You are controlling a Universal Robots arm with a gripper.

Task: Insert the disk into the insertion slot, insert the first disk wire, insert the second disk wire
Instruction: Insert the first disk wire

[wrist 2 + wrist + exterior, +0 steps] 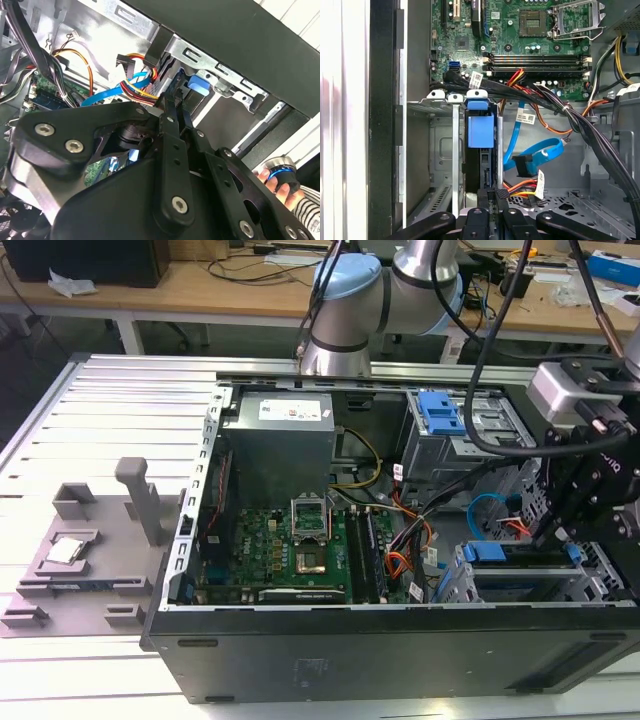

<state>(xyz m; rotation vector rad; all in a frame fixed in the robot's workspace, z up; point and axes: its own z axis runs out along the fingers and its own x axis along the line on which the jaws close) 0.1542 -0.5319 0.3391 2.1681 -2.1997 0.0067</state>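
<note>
Noting status: your disk [481, 132] sits in the insertion slot [441, 150] | end effector [490, 196] fingers together at the disk's edge, beside the black plug of the first disk wire [518, 192], apparently to press it home | second disk wire [540, 152] loops nearby, its plug apparently free.

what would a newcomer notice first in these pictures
The open computer case sits in the middle of the exterior view, its green motherboard bare. In the first wrist view the gripper is close to the disk, whose bright blue carrier stands in the insertion slot. Beside it the light blue second disk wire curves in a loop.
</note>
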